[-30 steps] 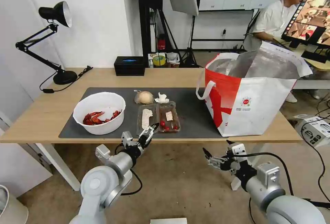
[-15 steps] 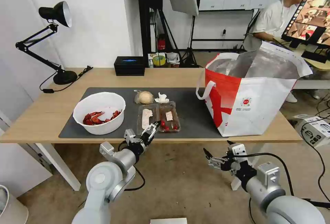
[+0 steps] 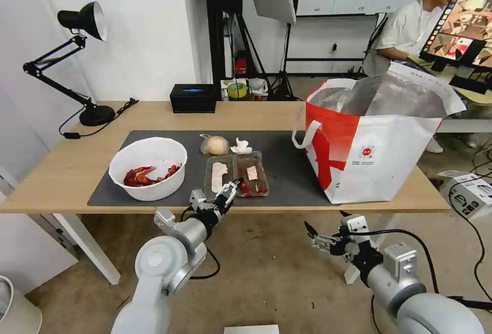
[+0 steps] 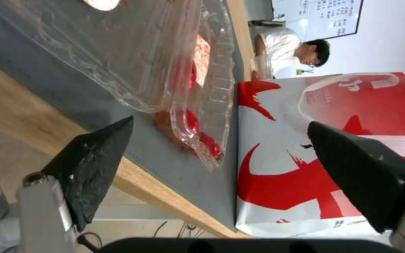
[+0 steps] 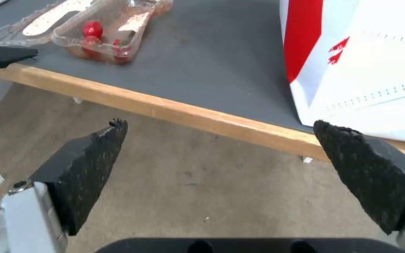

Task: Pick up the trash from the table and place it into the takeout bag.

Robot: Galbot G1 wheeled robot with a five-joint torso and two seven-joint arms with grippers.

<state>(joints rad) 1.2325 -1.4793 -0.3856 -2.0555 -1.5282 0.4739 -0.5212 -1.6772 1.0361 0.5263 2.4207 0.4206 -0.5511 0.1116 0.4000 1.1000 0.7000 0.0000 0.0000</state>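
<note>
The trash lies on the table's dark mat (image 3: 287,165): a white bowl of red crayfish shells (image 3: 148,168), a wrapped beige bun (image 3: 214,145), a crumpled tissue (image 3: 241,146) and a clear clamshell tray with small red fruits (image 3: 237,174) (image 4: 184,80) (image 5: 109,33). My left gripper (image 3: 231,188) (image 4: 219,131) is open at the tray's near edge, its fingers on either side of the tray's corner. My right gripper (image 3: 310,233) (image 5: 219,130) hangs open in front of the table's front edge, holding nothing. The white and red takeout bag (image 3: 379,144) (image 4: 334,147) (image 5: 366,59) stands open at the mat's right end.
A black desk lamp (image 3: 82,62) stands at the table's back left and a black box (image 3: 193,98) at the back edge. The table's wooden front edge (image 3: 256,208) runs just beyond the right gripper. A cardboard carton (image 3: 469,193) sits on the floor to the right.
My left arm has moved forward and to the right, bringing its open gripper up to the clamshell tray's near edge. The right arm has barely shifted.
</note>
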